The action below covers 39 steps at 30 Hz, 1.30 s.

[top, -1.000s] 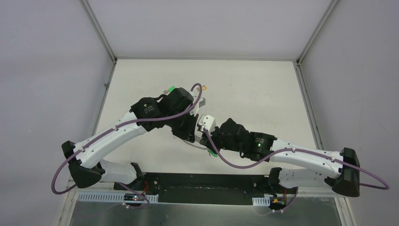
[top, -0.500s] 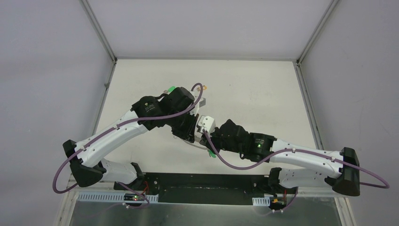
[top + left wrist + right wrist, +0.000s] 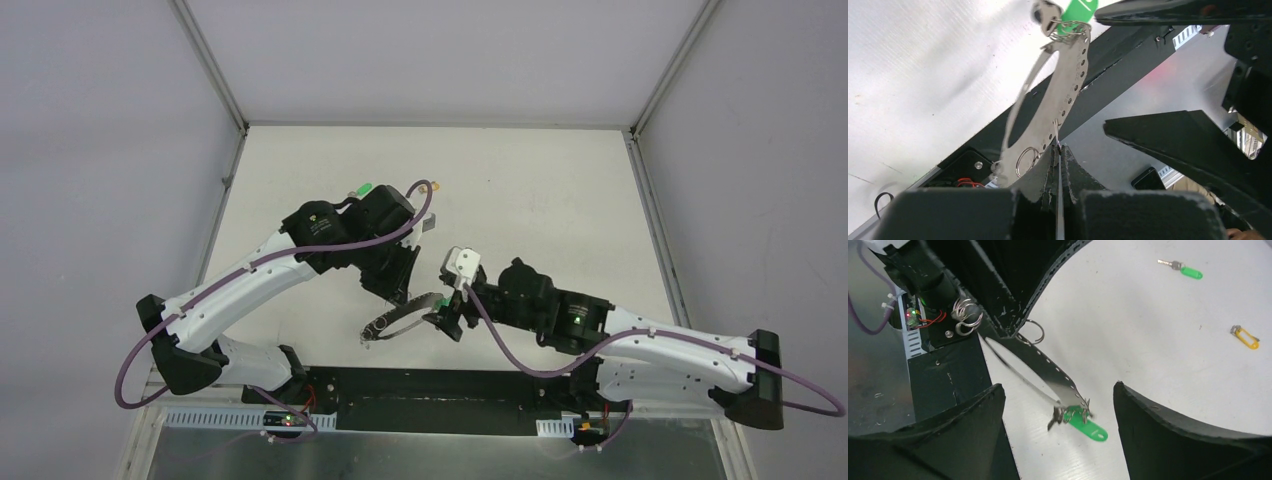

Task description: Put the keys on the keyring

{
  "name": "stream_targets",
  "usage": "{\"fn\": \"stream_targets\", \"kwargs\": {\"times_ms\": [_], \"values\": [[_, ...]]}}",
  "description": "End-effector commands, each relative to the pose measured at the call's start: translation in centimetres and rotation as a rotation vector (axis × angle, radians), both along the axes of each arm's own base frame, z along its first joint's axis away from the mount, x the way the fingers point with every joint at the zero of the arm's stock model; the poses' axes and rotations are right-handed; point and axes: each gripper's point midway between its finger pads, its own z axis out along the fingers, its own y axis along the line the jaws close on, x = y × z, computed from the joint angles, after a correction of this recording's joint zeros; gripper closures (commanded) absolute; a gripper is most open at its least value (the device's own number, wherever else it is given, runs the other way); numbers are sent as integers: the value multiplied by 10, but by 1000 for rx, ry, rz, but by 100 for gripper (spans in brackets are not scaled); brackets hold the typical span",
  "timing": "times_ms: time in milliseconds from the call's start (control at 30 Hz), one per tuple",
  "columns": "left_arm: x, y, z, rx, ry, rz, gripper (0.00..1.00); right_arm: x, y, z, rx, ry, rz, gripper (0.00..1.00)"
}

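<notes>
Keyring (image 3: pixel 1068 95) clamped at its perforated edge by left gripper (image 3: pixel 1058 150), long axis pointing toward right gripper (image 3: pixel 1055 390), whose jaws stand released and empty. Green key (image 3: pixel 1190 272) and yellow key (image 3: pixel 1245 337) lie loose on table (image 3: pixel 1148 315), far side, past left gripper.

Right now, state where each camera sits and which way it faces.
Top external: above and behind the bases, looking down on the white table; left arm and right arm both show.
Left wrist: on the left arm, facing the table's near edge along the left fingers, shut on the flat grey perforated metal keyring.
Right wrist: on the right arm, looking down at the table between the open right fingers.
Shared: both wrist views show the keyring and its bright green plastic tag.
</notes>
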Motion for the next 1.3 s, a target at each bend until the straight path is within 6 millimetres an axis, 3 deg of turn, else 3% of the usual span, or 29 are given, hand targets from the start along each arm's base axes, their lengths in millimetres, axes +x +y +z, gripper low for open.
{"fn": "stream_targets", "kwargs": {"times_ms": [0, 167, 300, 533, 633, 800, 1133, 1267], "values": [[3, -1, 19, -49, -49, -9, 100, -11, -2, 38, 177, -92, 78, 16], [3, -2, 19, -48, -47, -7, 100, -16, -12, 45, 224, -107, 104, 14], [5, -2, 22, -54, -58, 0, 100, -24, -5, 32, 169, -87, 171, 13], [3, -5, 23, -66, -40, -9, 100, -20, 15, 22, 122, -83, 195, 18], [1, -6, 22, -66, -32, -12, 100, -17, 22, 20, 108, -87, 200, 28], [1, -6, 22, -69, -33, -7, 100, -9, 28, 8, 77, -72, 167, 56], [2, -5, 21, -75, -38, -2, 100, 5, 32, 7, 62, -63, 87, 79], [1, -4, 19, -70, -35, -1, 100, 5, 35, 7, 53, -57, 94, 100]]}}
